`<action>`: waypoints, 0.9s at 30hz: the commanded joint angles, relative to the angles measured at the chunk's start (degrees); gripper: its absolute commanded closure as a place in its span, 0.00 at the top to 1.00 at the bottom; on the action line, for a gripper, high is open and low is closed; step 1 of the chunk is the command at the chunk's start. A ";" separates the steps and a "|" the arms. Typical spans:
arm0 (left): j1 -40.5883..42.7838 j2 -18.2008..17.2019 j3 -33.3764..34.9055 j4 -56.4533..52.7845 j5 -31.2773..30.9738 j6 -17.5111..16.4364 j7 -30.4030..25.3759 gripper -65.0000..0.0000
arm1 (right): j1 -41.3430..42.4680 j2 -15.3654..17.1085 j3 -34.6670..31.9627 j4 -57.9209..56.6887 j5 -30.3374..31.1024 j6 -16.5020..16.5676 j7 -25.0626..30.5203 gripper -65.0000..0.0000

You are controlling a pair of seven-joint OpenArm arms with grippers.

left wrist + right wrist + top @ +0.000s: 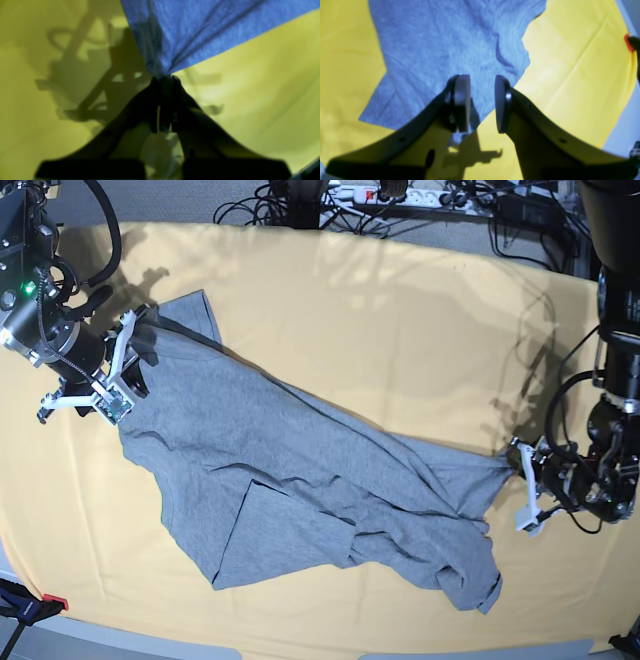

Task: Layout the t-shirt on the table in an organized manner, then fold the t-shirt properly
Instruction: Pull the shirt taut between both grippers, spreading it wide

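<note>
Grey t-shirt (300, 480) spread diagonally across the yellow-orange table (400, 330), running from upper left of the base view down to lower right, creased, a folded flap near lower centre. Left gripper (165, 78) at right edge of the base view, jaws pressed together on a bunched corner of the t-shirt, fabric pulled taut into radiating wrinkles at centre of the left wrist view; arm shadow thrown on the table at left of that frame. Right gripper (482, 102) at upper left of the base view, over the shirt's upper end, fingers apart with an empty gap between the pads (463, 100); nothing clamped there. Cables (420, 200) along the top edge behind the table.
</note>
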 commanded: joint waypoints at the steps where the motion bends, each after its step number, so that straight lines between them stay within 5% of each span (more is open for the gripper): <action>1: -2.73 -2.01 -0.50 1.29 -2.64 -1.36 0.37 0.00 | 0.48 0.85 0.57 -0.39 0.11 -0.33 1.03 0.41; 5: -3.19 -7.37 -0.50 3.48 -16.00 -7.76 2.45 0.00 | 0.50 0.87 0.57 -4.59 0.13 -1.81 0.33 0.60; 11: -3.04 -13.18 -0.50 4.22 -38.37 -8.21 7.90 0.00 | 0.50 0.87 0.57 -6.73 2.99 -4.85 -2.64 0.61; 18: -1.86 -17.11 -0.50 4.22 -38.37 -8.21 7.90 0.00 | -0.76 -0.15 0.57 -6.78 7.69 -4.20 -2.89 0.60; 21: -1.84 -18.23 -0.50 4.22 -38.37 -8.21 7.90 0.00 | -1.42 -1.64 0.59 -7.58 5.60 -8.20 -2.86 0.60; 27: -1.03 -18.60 -0.50 4.20 -38.37 -8.21 7.90 0.00 | -1.20 -6.71 0.59 -13.16 5.25 -11.21 -2.38 0.60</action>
